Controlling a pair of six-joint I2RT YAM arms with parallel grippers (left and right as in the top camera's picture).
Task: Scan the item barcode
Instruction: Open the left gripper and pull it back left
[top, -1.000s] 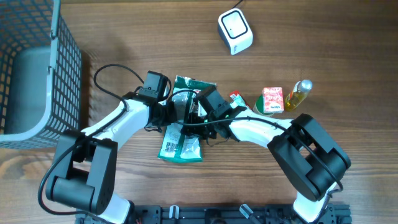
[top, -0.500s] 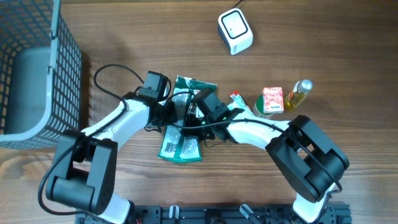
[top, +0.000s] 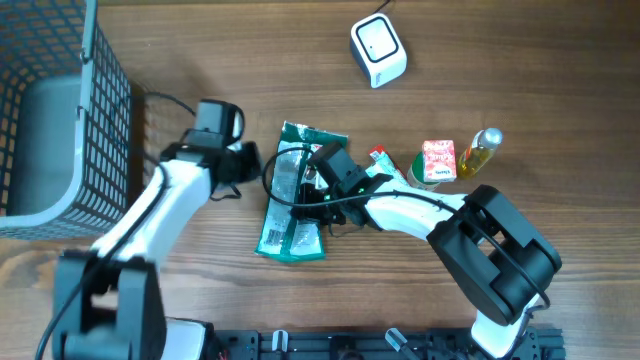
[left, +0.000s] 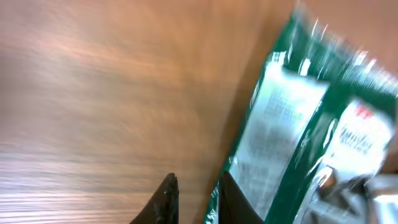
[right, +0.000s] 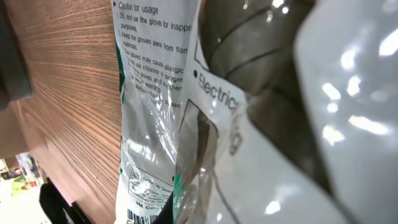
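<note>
Left hand (top: 250, 163) backs off leftward, fingers (left: 166, 196) slightly parted, empty. Right hand (top: 312, 192) clenched on green-and-clear plastic glove packet (top: 290, 235): likely light, floppy, slippery; pinch sealed edge.

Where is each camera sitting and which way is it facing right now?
Overhead: fixed above the table, facing straight down; shows the left arm, right arm, glove packet, scanner and basket.
Left wrist: on the left arm, looking along the left hand at bare tabletop and the packet's edge; two dark fingertips show, blurred.
Right wrist: on the right arm, close against the packet's printed back; nothing of its own body is certain.
Shared: all three see the glove packet.
</note>
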